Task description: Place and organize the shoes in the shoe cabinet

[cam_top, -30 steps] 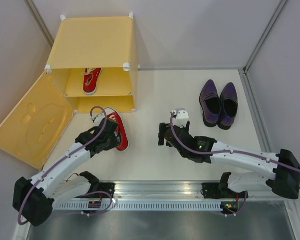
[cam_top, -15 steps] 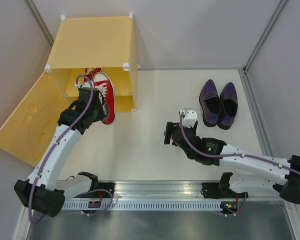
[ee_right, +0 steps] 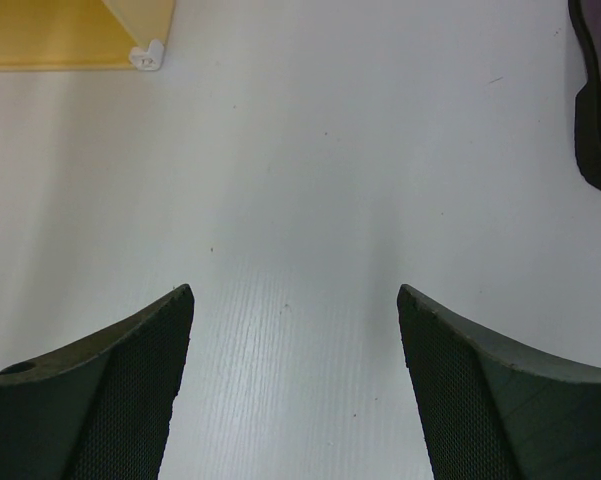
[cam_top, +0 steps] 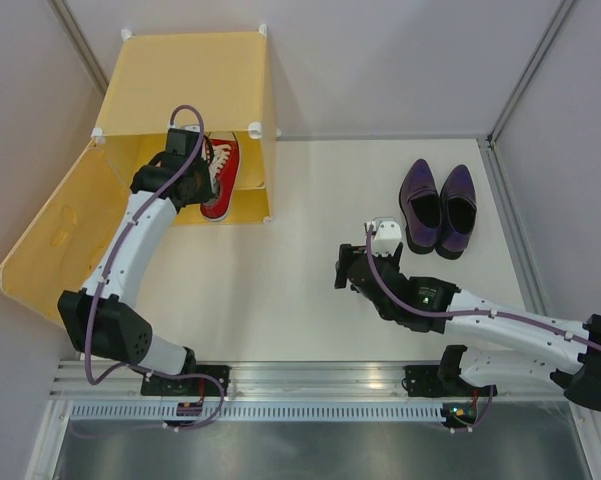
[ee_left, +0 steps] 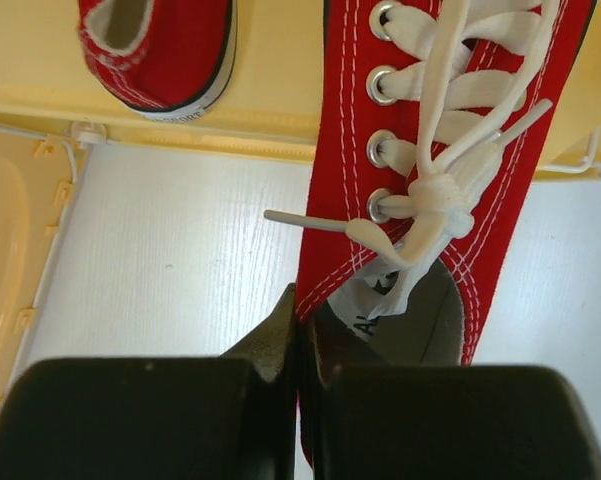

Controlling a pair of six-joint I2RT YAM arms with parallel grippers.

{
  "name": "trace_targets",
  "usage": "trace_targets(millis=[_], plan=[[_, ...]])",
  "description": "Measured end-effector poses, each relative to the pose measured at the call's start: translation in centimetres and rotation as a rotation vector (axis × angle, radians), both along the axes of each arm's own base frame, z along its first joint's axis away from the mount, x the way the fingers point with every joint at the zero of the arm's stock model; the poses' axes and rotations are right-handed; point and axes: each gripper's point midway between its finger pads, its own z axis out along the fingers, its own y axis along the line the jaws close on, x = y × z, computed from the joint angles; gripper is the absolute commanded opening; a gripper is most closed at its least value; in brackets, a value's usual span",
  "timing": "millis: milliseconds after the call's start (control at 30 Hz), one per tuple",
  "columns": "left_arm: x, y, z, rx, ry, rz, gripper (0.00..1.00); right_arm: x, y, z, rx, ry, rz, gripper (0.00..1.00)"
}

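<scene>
Sneaker (ee_left: 450, 150), red canvas, pinched at its collar in tight-shut left jaws, could catch the shoe cabinet's (cam_top: 190, 80) shelf (ee_left: 275, 70) edge and slip free; right jaws wide open, empty.

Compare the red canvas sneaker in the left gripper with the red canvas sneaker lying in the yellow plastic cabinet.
The held sneaker is pinched at its collar by the left gripper; the shelved sneaker lies free. The held one shows its white laces; the shelved one only its heel end. Both are red canvas.
</scene>
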Motion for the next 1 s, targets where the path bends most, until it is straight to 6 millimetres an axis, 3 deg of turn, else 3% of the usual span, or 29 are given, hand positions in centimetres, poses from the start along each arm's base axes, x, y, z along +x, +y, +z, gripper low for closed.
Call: trace_targets(millis=[100, 167, 267, 467, 1000], plan=[[0.5, 0.2, 0.9, 0.01, -0.003, -0.013, 0.03, 0.0, -0.3, 0.2, 0.0, -0.005, -0.007, 0.86], [2.1, 0.2, 1.5, 0.006, -0.037, -0.006, 0.04, 0.0, -0.5, 0.3, -0.004, -0.008, -0.013, 0.86], [4.3, 0.2, 1.1, -0.001, -0.059, 0.001, 0.04, 0.0, -0.8, 0.2, -0.011, -0.006, -0.019, 0.86], [5.5, 0.2, 0.6, -0.005, -0.085, 0.01, 0.04, -0.1, -1.1, -0.1, -0.024, 0.001, -0.021, 0.86], [5.6, 0.8, 0.0, -0.064, -0.193, 0.072, 0.54, -0.6, -1.5, -0.8, -0.015, 0.023, -0.023, 0.85]])
